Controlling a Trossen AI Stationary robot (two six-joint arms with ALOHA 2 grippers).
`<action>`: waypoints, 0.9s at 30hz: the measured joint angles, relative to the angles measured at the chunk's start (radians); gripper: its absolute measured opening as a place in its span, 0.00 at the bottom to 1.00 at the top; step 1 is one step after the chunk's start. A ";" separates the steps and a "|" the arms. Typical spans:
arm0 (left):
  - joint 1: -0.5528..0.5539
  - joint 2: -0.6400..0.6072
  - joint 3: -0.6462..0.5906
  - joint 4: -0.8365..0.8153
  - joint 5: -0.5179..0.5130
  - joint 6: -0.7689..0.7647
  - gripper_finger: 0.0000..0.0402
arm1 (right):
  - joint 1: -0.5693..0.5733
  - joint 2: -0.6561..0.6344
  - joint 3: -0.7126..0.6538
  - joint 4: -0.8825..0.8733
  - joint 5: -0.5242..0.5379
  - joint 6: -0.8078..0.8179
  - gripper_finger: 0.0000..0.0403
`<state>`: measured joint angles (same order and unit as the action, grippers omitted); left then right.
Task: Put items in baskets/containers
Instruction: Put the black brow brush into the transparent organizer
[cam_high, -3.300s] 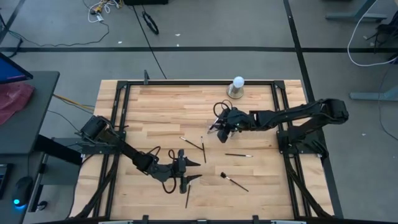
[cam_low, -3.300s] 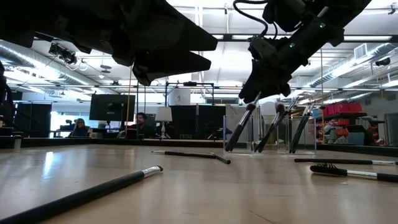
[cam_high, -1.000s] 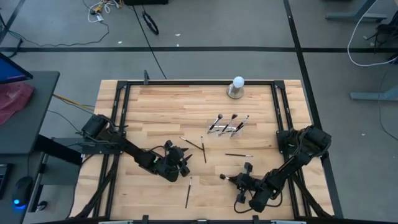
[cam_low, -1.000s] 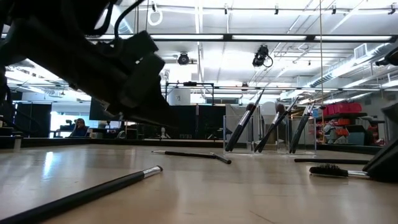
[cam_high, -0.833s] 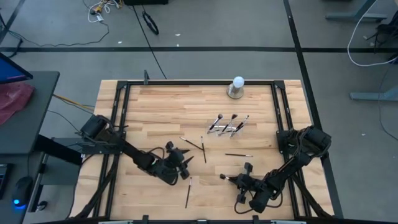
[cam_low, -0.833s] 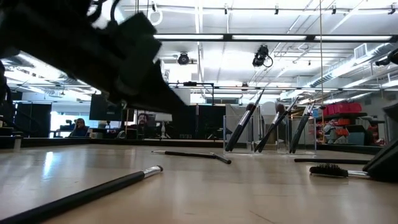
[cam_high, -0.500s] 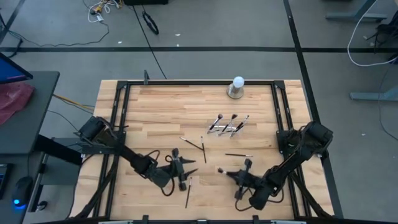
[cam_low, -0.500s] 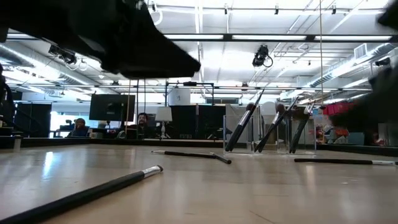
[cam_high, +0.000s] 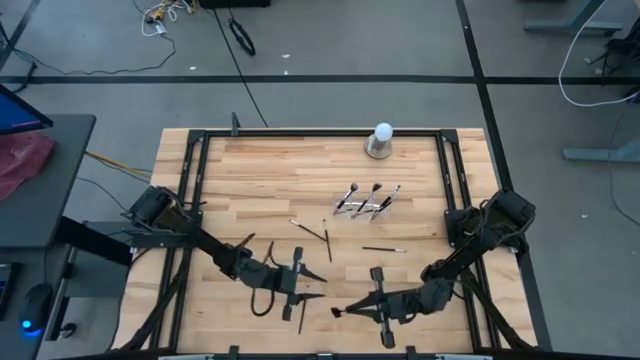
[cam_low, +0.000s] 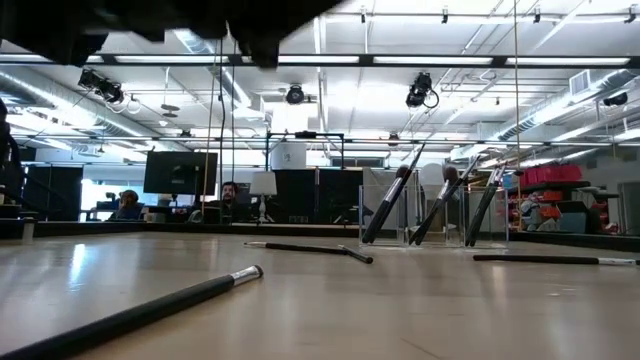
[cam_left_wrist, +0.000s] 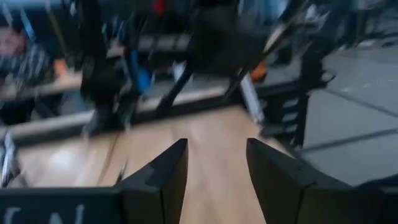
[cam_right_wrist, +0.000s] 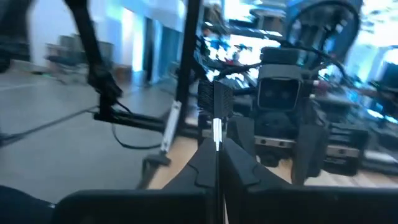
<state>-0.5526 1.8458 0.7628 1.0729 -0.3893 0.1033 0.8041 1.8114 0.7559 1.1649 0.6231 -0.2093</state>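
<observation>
Three brushes lean in the clear holder (cam_high: 365, 201) (cam_low: 440, 208) at the table's middle right. More brushes lie flat on the wood: two (cam_high: 308, 231) (cam_high: 327, 240) left of the holder, one (cam_high: 383, 249) in front of it, and one (cam_low: 150, 310) near the front edge. My right gripper (cam_high: 352, 308) hangs above the front middle, pointing toward the table's left, shut on a dark brush (cam_high: 338, 312). My left gripper (cam_high: 312, 283) hovers just to its left, pointing toward the table's right, open, with nothing between its fingers (cam_left_wrist: 165, 180). My right gripper pinches the brush between its two shut fingers (cam_right_wrist: 202, 163). The fingers come level from the table's right. The silver part of the handle (cam_right_wrist: 216, 134) stands out past the fingertips, and the dark head (cam_high: 335, 312) points toward the table's left. The brush is lifted clear of the table.
A white ball on a grey round base (cam_high: 381, 141) stands at the far edge. A black frame (cam_high: 300, 131) runs around the table. The wood left of the loose brushes (cam_high: 230, 190) is bare. People sit at screens in the room beyond (cam_low: 228, 195).
My right gripper has lifted the dark brush off the table at the front right, tipped from pointing down to level, and carried it toward the table's left. My left gripper has risen and tipped up to level, staying open.
</observation>
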 joint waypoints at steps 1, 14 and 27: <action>0.000 0.000 0.000 0.032 0.009 0.029 0.42 | -0.008 0.000 0.000 0.012 -0.026 -0.008 0.01; -0.022 0.002 0.164 0.000 0.248 0.359 0.50 | -0.064 -0.002 0.001 0.022 -0.179 0.017 0.02; -0.014 0.002 0.229 -0.108 0.230 0.354 0.51 | -0.064 -0.002 0.002 0.014 -0.181 0.017 0.02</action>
<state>-0.5668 1.8473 0.9916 0.9649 -0.1588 0.4576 0.7399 1.8095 0.7574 1.1790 0.4416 -0.1925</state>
